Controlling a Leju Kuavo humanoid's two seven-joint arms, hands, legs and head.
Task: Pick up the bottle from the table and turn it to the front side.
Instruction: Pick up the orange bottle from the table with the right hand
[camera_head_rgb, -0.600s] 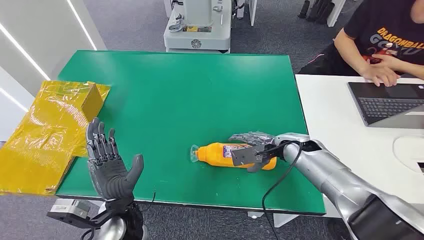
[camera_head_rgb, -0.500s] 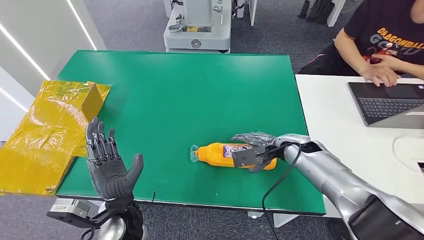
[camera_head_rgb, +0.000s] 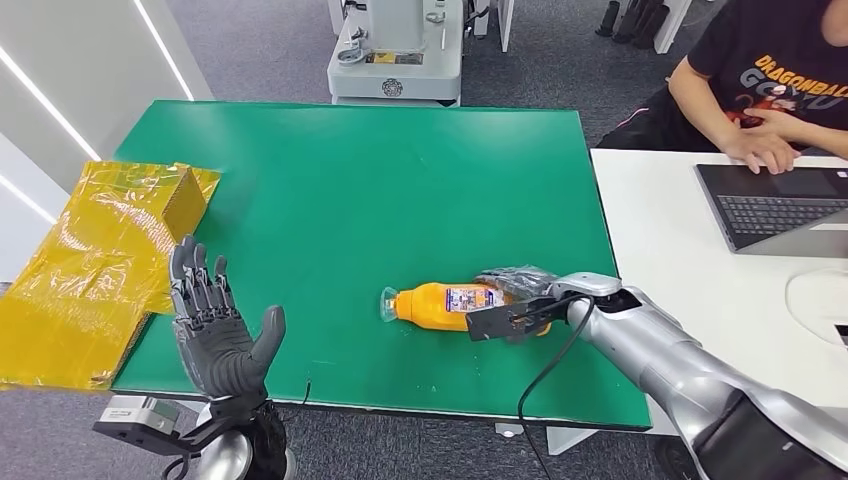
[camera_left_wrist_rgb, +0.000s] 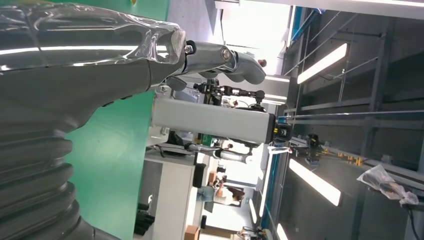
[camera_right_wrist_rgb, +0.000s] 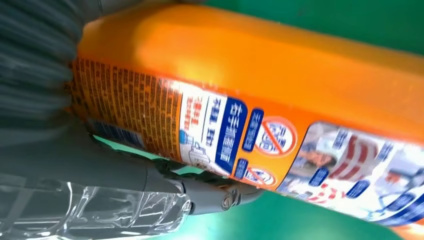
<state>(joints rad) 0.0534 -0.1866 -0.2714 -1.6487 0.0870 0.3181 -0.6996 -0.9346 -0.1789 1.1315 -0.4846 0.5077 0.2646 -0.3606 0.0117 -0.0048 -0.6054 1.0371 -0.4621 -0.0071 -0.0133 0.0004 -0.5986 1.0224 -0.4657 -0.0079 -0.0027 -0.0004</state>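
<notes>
Bottle (camera_head_rgb: 450, 305), orange with a clear cap end, lies on its side low and right of centre in the head view, on the green bench (camera_head_rgb: 380, 180), its cap pointing toward the left of the frame. Our right robot hand (camera_head_rgb: 512, 296) covers its base end, dark fingers curled over the top and the thumb under the printed label; in the right wrist view the bottle (camera_right_wrist_rgb: 260, 100) rests against the thumb with the label showing, so we take it as clasped. Our left robot hand (camera_head_rgb: 215, 330) stands raised at the lower left, fingers spread apart and holding nothing. Near it, at the left edge, a crumpled yellow plastic wrap (camera_head_rgb: 95, 270) hangs off the bench edge. At the right a white desk (camera_head_rgb: 680, 260) adjoins the bench, carrying a laptop (camera_head_rgb: 780, 205); a person (camera_head_rgb: 770, 70) in a black shirt sits at it, upper right. A grey machine (camera_head_rgb: 395, 50) stands beyond the far bench edge.
</notes>
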